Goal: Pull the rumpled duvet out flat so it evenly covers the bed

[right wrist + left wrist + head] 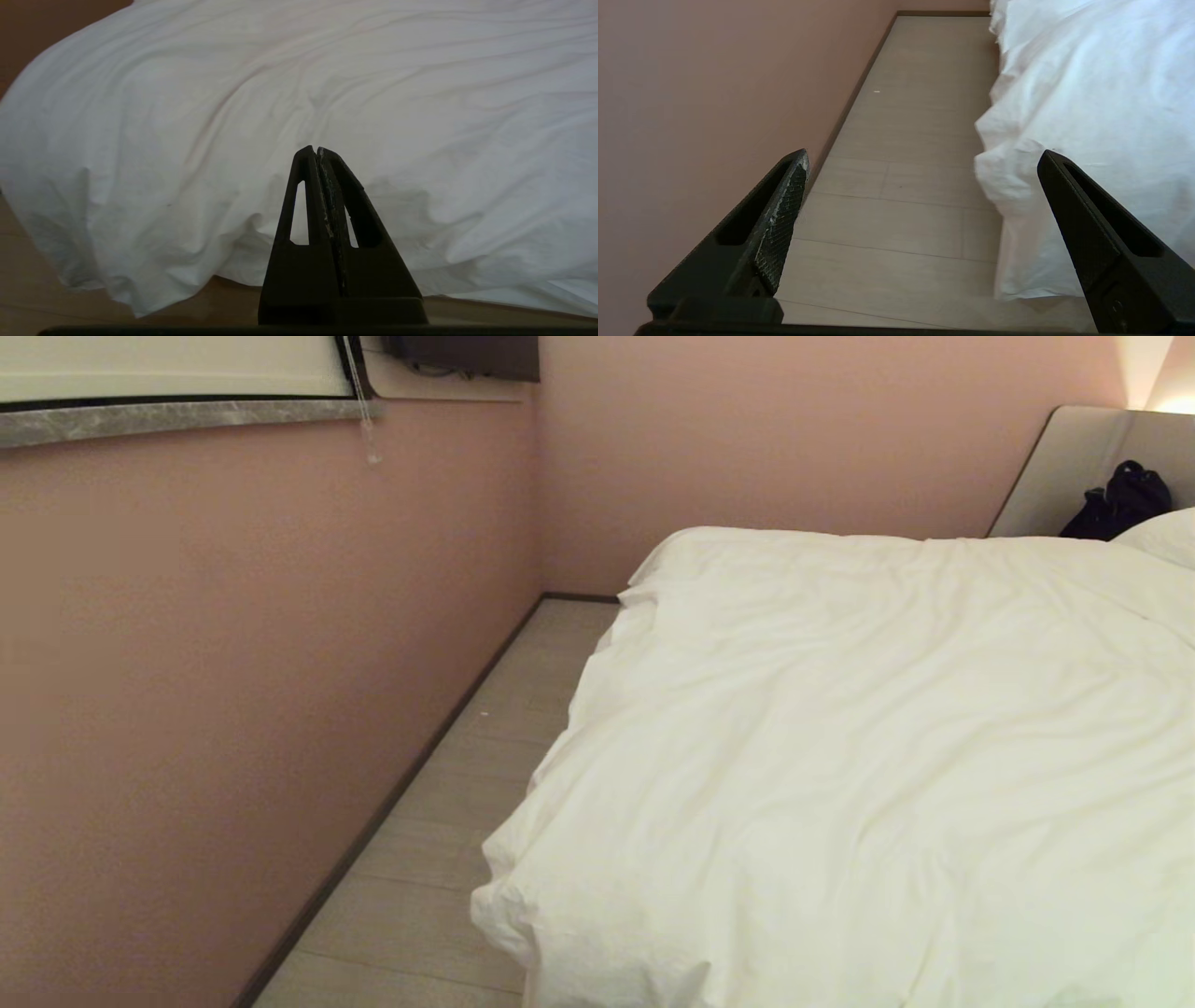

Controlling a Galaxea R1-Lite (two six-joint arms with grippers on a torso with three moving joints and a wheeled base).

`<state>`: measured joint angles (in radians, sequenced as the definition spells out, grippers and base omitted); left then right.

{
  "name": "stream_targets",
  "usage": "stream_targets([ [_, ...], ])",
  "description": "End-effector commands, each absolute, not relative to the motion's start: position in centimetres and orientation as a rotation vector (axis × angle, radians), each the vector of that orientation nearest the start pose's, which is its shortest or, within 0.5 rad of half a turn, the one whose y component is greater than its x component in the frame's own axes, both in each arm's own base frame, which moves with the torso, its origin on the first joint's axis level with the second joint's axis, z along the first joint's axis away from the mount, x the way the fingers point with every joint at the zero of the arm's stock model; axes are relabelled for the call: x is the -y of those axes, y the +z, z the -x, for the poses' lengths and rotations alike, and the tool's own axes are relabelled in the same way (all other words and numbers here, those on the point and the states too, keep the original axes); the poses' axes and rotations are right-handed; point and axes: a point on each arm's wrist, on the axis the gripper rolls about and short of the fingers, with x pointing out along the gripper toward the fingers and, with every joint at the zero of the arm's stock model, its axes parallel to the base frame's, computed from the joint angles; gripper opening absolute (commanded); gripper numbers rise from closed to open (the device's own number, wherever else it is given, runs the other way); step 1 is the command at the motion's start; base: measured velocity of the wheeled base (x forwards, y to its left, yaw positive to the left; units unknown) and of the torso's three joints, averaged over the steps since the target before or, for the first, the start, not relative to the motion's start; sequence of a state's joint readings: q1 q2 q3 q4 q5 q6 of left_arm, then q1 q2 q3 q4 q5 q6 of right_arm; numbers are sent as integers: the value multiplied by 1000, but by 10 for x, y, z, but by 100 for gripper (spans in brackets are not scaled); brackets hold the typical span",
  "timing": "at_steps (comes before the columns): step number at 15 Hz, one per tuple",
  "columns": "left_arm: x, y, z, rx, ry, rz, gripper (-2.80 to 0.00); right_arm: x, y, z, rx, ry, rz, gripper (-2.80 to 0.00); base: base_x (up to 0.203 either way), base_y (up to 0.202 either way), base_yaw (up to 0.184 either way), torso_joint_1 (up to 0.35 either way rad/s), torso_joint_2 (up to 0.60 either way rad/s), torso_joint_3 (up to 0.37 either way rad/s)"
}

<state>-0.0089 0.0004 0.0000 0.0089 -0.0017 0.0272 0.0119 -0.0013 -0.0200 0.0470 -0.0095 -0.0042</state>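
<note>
White, thick, puffy duvet spread across the wide low bed, covering the mattress from the near end up toward the padded beige headboard at far right. Softly creased all over, with long shallow folds running across the top. Left edge draped over the side of the bed and hanging toward the floor, bunched into a rounded corner at the near left. Same corner seen in the left wrist view, sagging down to the pale wood-look plank floor. Base of the bed hidden under the cloth.

Plump white pillow at the far right edge, lying on the duvet's upper end just in front of the headboard. Dark, crumpled black bag or garment propped against the headboard just beside the pillow; cannot tell which.

Narrow strip of floor between the bed and the dusty-pink wall, edged by a dark skirting board. Grey stone-look window ledge high on that wall, with a thin pull cord hanging past it.

Left gripper above bed height, short of the bed's near end, black fingers spread wide apart and released, grasping nothing, over the floor with the duvet corner near one finger. Right gripper facing the hanging duvet edge, fingers clenched together, nothing between them, apart from the cloth.
</note>
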Motion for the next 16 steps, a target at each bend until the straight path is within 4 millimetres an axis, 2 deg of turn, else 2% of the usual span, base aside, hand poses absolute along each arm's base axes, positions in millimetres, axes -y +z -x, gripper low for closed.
stream_targets([
  [1, 0, 75, 23, -9, -11, -26, 0, 1, 76, 24, -28, 3, 4, -280, 0, 188, -1, 0, 1, 2],
  [16, 0, 75, 23, -9, -11, -26, 0, 1, 76, 24, -28, 3, 5, -280, 0, 195, -1, 1, 2, 2],
])
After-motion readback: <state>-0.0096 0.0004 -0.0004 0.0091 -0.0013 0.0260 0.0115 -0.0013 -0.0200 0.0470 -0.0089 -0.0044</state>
